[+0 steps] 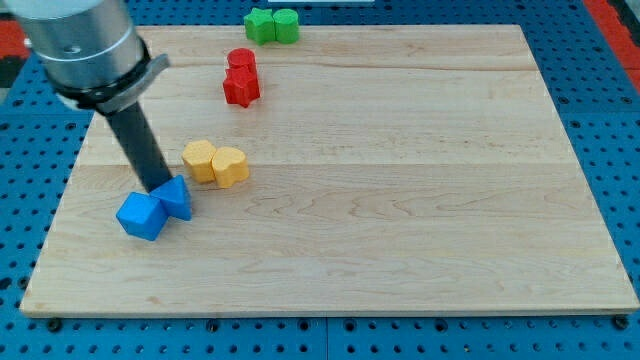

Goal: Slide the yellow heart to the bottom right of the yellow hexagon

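The yellow heart [231, 166] lies left of the board's middle, touching the right side of the yellow hexagon [199, 159]. The heart sits level with the hexagon, a touch lower. My tip [160, 187] is at the lower left of the hexagon, a short gap away from it. The tip rests against the top of the two blue blocks. The dark rod rises from there to the view's upper left.
Two blue blocks [140, 214] [177, 197] touch each other near the board's left edge. Two red blocks [241, 61] [241, 86] stand together at upper centre-left. Two green blocks [260, 24] [286, 24] sit at the board's top edge. The wooden board [420, 200] lies on a blue pegboard.
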